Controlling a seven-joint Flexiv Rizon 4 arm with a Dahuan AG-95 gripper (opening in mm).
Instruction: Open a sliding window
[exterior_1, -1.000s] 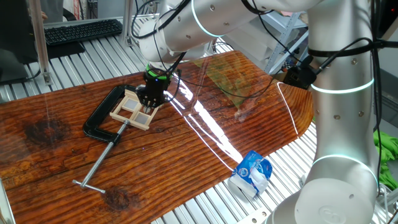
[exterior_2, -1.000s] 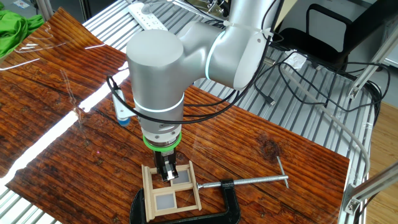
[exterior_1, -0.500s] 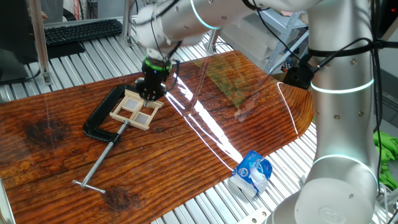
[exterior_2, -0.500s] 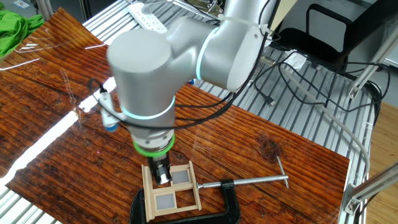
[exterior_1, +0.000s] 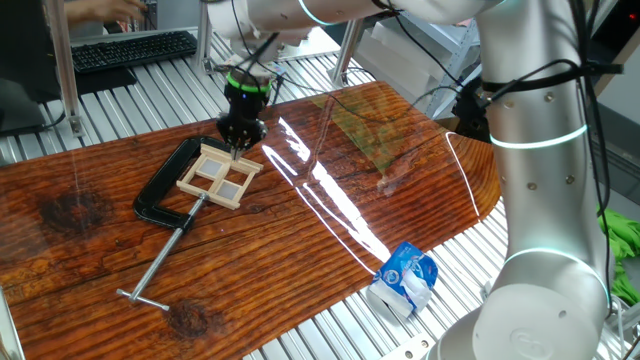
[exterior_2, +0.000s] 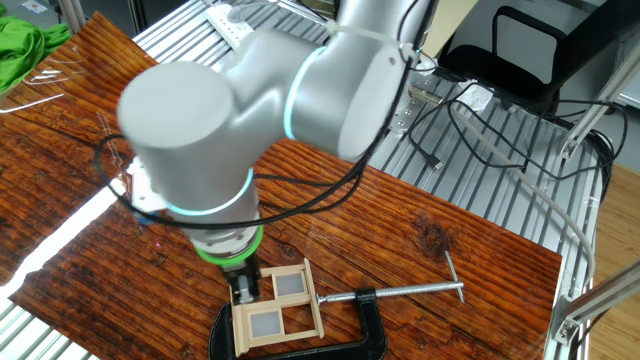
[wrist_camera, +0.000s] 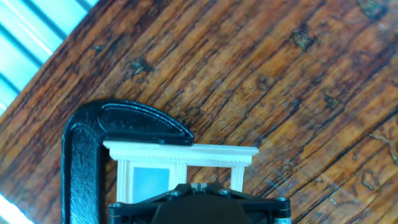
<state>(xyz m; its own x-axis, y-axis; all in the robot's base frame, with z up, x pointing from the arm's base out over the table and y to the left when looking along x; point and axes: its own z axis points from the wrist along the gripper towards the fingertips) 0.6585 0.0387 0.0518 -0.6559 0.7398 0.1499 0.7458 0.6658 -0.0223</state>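
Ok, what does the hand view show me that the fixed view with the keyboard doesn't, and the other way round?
Only the hand view: a close look along the fingers at the window's top rail, with the clamp's curved jaw wrapped around its corner. The fingertips themselves are hidden.

Only the keyboard-side fixed view: the gripper above the window's far edge, the clamp's long screw and handle, a crumpled blue bag and the keyboard.

Both: window, clamp and the wooden table.
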